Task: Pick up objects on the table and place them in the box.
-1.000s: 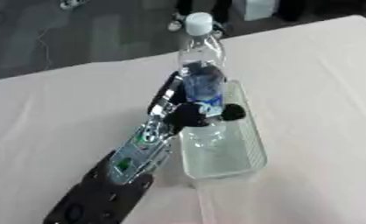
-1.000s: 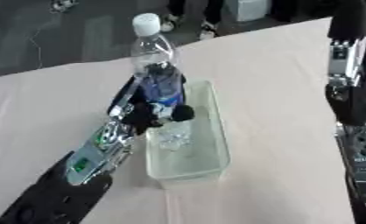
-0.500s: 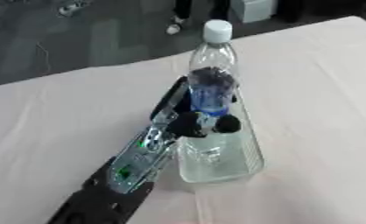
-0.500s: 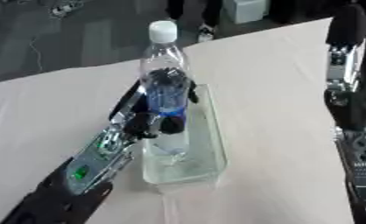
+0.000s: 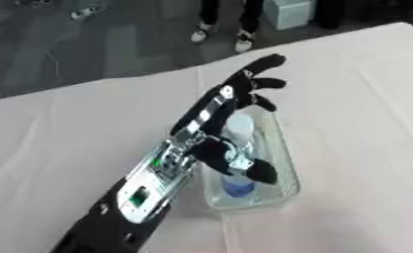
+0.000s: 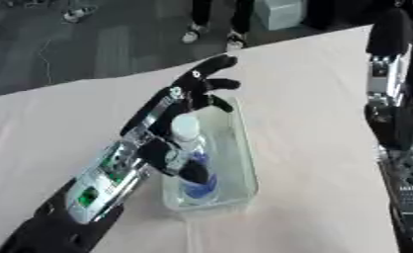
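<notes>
The bottle (image 6: 192, 158) is seen standing, apparently released, in the box (image 6: 244, 163) on the desk (image 5: 348, 99); the left hand (image 5: 244, 94) is spread open above and should be lifted straight clear.

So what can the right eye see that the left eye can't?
Only the right eye view shows the robot's right arm, standing along the right edge of the picture; its hand is partly visible. The left eye view shows nothing the right misses, apart from more bare table on the right. Both show the left hand open, fingers spread, over the clear box, and the water bottle inside the box with its white cap up.
</notes>
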Robot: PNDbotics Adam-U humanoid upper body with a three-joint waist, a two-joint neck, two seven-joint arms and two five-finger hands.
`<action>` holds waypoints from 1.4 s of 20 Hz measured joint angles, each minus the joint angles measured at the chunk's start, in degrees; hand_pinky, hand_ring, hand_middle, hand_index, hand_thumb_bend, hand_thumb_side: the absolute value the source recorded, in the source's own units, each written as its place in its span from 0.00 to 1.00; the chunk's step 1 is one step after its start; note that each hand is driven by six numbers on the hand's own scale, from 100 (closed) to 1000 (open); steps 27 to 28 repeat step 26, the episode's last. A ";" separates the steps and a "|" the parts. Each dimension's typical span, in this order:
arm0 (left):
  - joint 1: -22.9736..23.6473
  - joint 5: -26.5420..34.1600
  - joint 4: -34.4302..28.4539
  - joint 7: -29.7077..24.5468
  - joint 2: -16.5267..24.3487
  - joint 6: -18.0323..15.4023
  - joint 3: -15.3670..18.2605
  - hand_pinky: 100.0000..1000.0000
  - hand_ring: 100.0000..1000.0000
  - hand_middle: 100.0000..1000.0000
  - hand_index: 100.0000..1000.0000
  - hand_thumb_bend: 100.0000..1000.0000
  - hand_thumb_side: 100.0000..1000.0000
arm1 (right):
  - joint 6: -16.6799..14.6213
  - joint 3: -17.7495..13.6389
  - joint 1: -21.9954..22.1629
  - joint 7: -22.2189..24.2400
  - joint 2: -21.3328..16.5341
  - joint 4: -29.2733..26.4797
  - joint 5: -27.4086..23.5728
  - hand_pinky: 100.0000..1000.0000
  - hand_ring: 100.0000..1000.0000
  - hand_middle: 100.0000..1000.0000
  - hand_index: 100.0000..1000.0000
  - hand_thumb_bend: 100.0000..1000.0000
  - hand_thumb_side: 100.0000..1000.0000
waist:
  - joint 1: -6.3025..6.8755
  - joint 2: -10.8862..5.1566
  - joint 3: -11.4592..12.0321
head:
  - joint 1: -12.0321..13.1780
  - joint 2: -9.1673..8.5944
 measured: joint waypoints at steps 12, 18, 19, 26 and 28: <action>0.56 -9.33 -18.66 10.98 8.48 -3.15 9.42 0.65 0.81 1.00 0.97 1.00 0.35 | 0.15 -0.16 0.88 -0.11 -0.03 0.00 0.02 0.46 0.69 0.79 0.77 0.00 1.00 | -1.24 -0.79 4.23 | -2.13 0.04; 4.53 -18.98 -24.42 14.02 15.56 -2.31 15.11 0.68 0.83 1.00 0.98 1.00 0.39 | 0.35 -0.46 1.56 -0.16 -0.06 0.00 0.26 0.46 0.69 0.79 0.77 0.00 1.00 | -2.42 -0.94 6.69 | -3.12 0.06; 5.19 -19.88 -24.54 14.74 15.94 -2.34 15.61 0.68 0.82 1.00 0.98 1.00 0.39 | 0.39 -0.51 1.56 -0.20 -0.06 0.00 0.28 0.46 0.69 0.79 0.77 0.00 1.00 | -2.70 -0.94 7.05 | -3.20 0.06; 7.60 -22.76 -24.77 18.16 16.32 -2.01 17.27 0.66 0.81 0.98 0.97 1.00 0.41 | 0.44 -0.70 1.61 -0.36 -0.06 0.00 0.42 0.46 0.69 0.79 0.77 0.00 1.00 | -3.95 -0.93 8.69 | -3.53 0.54; 7.60 -22.76 -24.77 18.16 16.32 -2.01 17.27 0.66 0.81 0.98 0.97 1.00 0.41 | 0.44 -0.70 1.61 -0.36 -0.06 0.00 0.42 0.46 0.69 0.79 0.77 0.00 1.00 | -3.95 -0.93 8.69 | -3.53 0.54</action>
